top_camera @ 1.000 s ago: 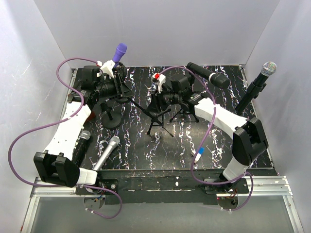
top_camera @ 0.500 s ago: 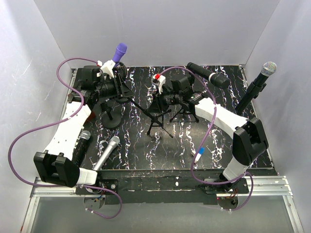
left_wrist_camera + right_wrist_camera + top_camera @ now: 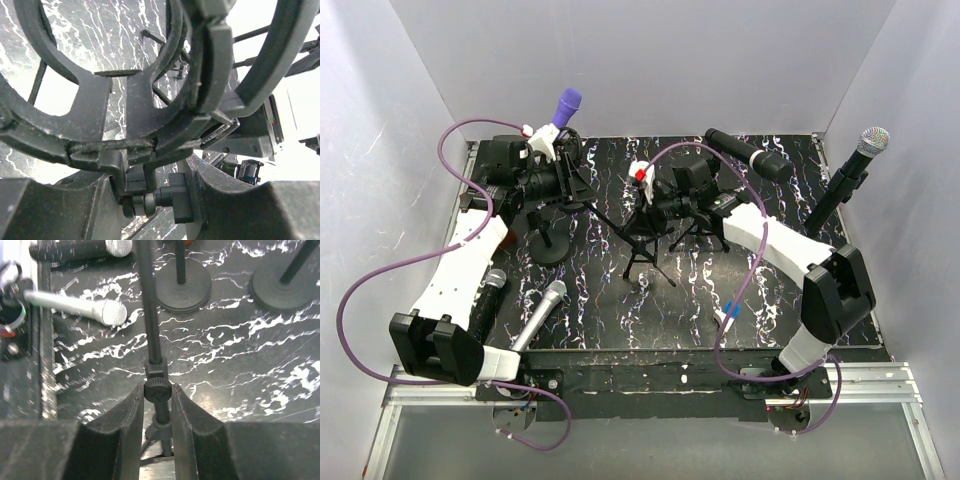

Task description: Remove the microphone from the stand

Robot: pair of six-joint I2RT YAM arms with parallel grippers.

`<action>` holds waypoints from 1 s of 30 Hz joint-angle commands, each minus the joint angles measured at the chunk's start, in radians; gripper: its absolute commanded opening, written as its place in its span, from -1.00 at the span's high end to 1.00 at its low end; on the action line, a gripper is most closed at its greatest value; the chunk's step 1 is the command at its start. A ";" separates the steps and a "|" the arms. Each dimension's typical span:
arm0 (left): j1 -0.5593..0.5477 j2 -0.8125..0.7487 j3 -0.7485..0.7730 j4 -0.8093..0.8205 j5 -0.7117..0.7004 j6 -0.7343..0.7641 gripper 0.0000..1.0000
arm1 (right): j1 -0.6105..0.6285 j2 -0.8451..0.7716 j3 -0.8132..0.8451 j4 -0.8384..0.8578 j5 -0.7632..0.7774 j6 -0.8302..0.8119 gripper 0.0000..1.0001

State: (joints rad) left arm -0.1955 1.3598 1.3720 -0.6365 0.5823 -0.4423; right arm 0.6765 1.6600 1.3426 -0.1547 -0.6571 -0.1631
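Note:
A purple-headed microphone [image 3: 567,105] stands at the back left, above a black ring-shaped shock mount [image 3: 570,178]. My left gripper [image 3: 558,182] is at that mount; in the left wrist view its jaws [image 3: 152,176] are shut on the mount's hinge and thumbscrew [image 3: 172,197], with the rings [image 3: 150,75] filling the view. My right gripper [image 3: 658,203] is shut on the knurled knob [image 3: 158,390] of the black tripod stand [image 3: 645,245] in the middle.
A silver microphone [image 3: 542,313] and a black one [image 3: 490,298] lie near the front left. Another black microphone [image 3: 750,153] is held up on a stand at the back. A silver-headed microphone [image 3: 873,140] stands on a stand at the right wall. A round stand base [image 3: 552,246] sits beside the tripod.
My right jaws have closed onto the tripod stand's knob, and the white and red part of my right gripper has shifted slightly. The left arm and the purple microphone have not moved.

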 commanded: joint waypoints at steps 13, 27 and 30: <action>0.002 -0.011 0.059 0.034 0.065 0.019 1.00 | 0.113 -0.303 -0.525 0.587 -0.197 -1.483 0.97; 0.002 0.015 0.102 0.041 0.051 0.050 1.00 | 0.117 -0.325 -0.380 0.332 -0.050 -0.835 -0.62; 0.002 0.021 0.099 0.049 0.050 0.050 1.00 | 0.117 -0.286 -0.260 0.301 0.049 -0.401 -0.68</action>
State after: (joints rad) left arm -0.1982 1.3788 1.4281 -0.6388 0.6132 -0.3847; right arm 0.7887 1.3750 0.9165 0.2459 -0.7105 -1.1004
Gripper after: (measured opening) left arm 0.379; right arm 0.827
